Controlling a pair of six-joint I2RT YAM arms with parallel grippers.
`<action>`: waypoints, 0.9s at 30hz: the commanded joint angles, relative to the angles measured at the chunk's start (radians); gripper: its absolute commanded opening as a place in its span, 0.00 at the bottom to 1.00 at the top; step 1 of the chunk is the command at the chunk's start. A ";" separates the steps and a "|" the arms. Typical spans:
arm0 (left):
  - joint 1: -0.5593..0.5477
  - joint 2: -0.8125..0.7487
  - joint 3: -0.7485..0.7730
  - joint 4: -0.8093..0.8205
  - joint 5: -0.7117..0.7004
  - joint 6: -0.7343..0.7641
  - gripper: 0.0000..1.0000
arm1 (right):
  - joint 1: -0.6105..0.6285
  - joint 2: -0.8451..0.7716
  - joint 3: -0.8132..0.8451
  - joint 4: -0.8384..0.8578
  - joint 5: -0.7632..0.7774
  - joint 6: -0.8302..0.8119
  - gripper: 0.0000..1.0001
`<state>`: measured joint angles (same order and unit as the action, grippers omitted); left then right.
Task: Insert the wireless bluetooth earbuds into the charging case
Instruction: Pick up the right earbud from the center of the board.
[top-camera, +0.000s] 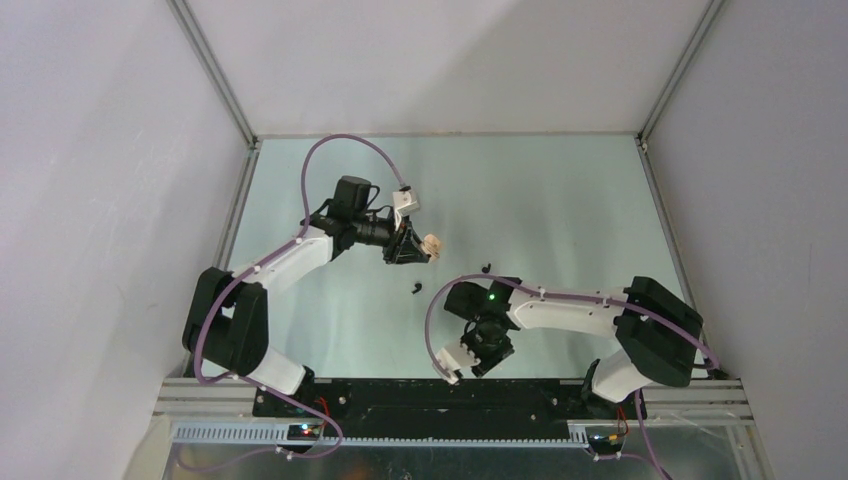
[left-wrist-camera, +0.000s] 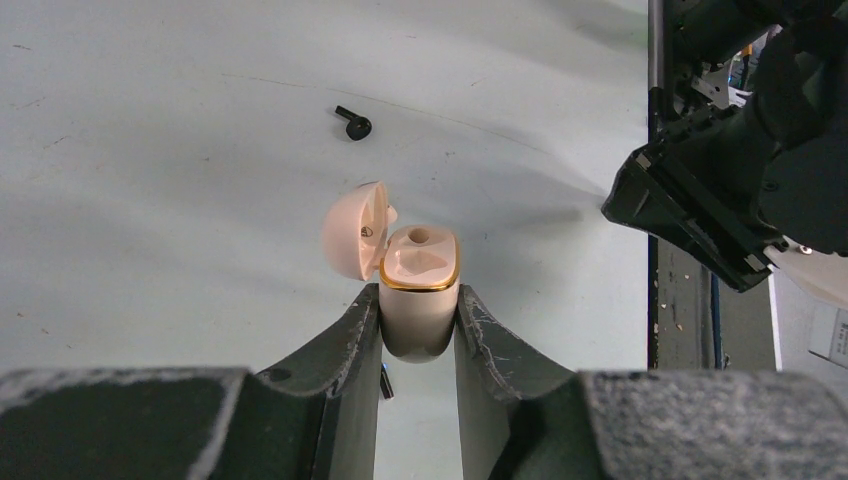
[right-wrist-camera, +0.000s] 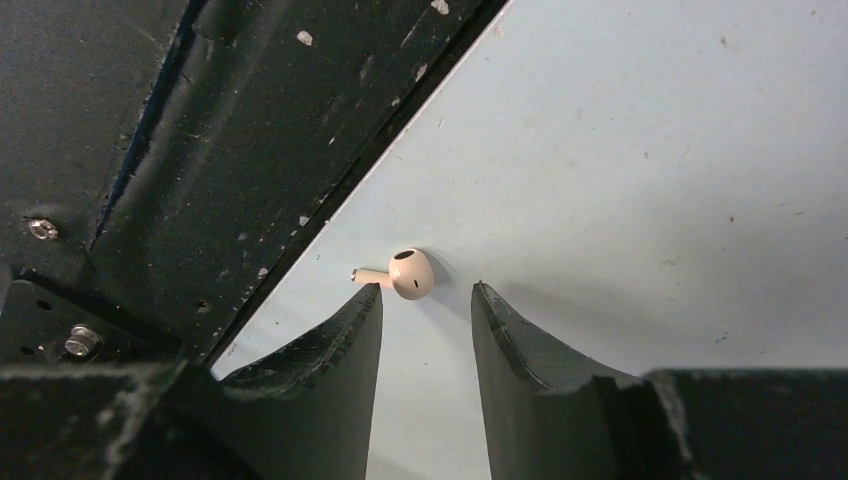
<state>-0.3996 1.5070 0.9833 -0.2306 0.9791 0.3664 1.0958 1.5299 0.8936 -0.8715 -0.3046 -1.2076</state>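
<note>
Right wrist: right gripper (right-wrist-camera: 425, 290) half-open, empty; cream earbud (right-wrist-camera: 410, 273) nearly centred just ahead of the fingertips. Left gripper (left-wrist-camera: 418, 292) clamps open charging case (left-wrist-camera: 420, 262).

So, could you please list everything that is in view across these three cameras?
charging case: one, cream with a gold rim, lid open, clamped in the left gripper
black earbuds: two, black, loose on the table between the arms, the second nearer the right arm
cream earbud: one, cream, lying on the table just ahead of the right gripper's fingertips
table: one, pale grey-green, under everything
base plate: one, black, along the table's near edge
left gripper: one, black, shut on the charging case
right gripper: one, black, open, low over the cream earbud
</note>
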 joint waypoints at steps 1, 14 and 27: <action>0.004 -0.008 0.003 0.010 0.025 0.008 0.00 | 0.022 0.002 0.048 -0.048 -0.015 -0.024 0.43; 0.003 -0.012 0.000 0.006 0.029 0.011 0.00 | 0.036 0.090 0.091 -0.107 -0.022 -0.029 0.39; 0.000 -0.014 -0.001 0.003 0.038 0.016 0.00 | 0.020 0.176 0.163 -0.171 -0.044 -0.040 0.38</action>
<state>-0.3996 1.5070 0.9833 -0.2344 0.9817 0.3672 1.1225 1.6810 1.0164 -0.9920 -0.3305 -1.2224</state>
